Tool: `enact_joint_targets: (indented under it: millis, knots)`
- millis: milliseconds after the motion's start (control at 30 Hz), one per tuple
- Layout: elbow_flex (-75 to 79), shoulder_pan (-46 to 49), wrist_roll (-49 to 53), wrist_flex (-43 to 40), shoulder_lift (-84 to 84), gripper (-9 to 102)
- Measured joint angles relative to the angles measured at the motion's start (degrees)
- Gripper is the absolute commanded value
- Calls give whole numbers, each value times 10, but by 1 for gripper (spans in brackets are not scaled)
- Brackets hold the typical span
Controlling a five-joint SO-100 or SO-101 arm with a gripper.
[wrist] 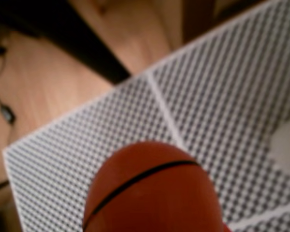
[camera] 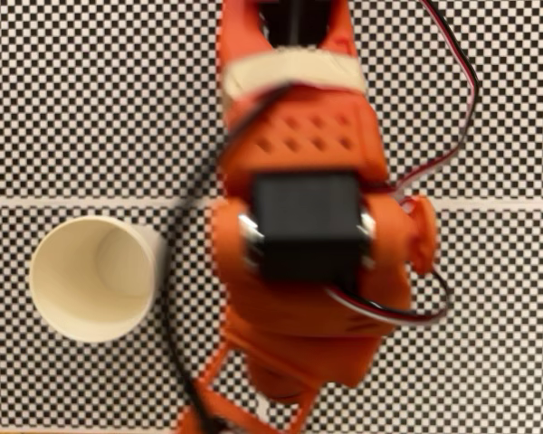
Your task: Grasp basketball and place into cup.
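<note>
The small dark-orange toy basketball [wrist: 152, 191] with its thin black seam line sits right up against the wrist camera, filling the lower middle of that view and raised well off the mat, which shows far behind it. It is blurred, and the fingers that would be around it cannot be made out, so I cannot tell whether the gripper is clamped on the ball or how its jaws stand.

From the fixed camera looking down, the bright orange plastic robot arm [camera: 308, 181] with its black boxy motor block [camera: 306, 226] runs down the middle of the picture and covers whatever is under it. Red and black wires [camera: 452, 90] loop off its right side, and a black cable [camera: 174, 298] curves down its left.

The cream-white paper cup [camera: 50, 271] with a round rim stands upright and open-mouthed just to the left of the arm in that view, apart from it. Everything rests on a black-and-white checkered mat [camera: 72, 90] crossed by a white line. In the wrist view, wooden flooring [wrist: 63, 87] lies beyond the mat's edge.
</note>
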State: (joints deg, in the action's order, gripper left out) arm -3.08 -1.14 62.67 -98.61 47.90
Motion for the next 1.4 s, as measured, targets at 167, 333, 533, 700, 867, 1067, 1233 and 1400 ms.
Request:
enact_joint_targets:
  millis: [167, 333, 533, 700, 867, 1067, 1233, 1400]
  knots:
    - [1, 64, 54, -2, 42, 0]
    - [1, 113, 103, -2, 42, 0]
    - [1, 176, 171, -2, 42, 0]
    - [1, 201, 205, -2, 46, 0]
    - [-4, 231, 241, -2, 47, 0]
    - [-54, 250, 281, -2, 54, 0]
    - [-81, 249, 301, -2, 54, 0]
    - [-105, 250, 306, -2, 56, 0]
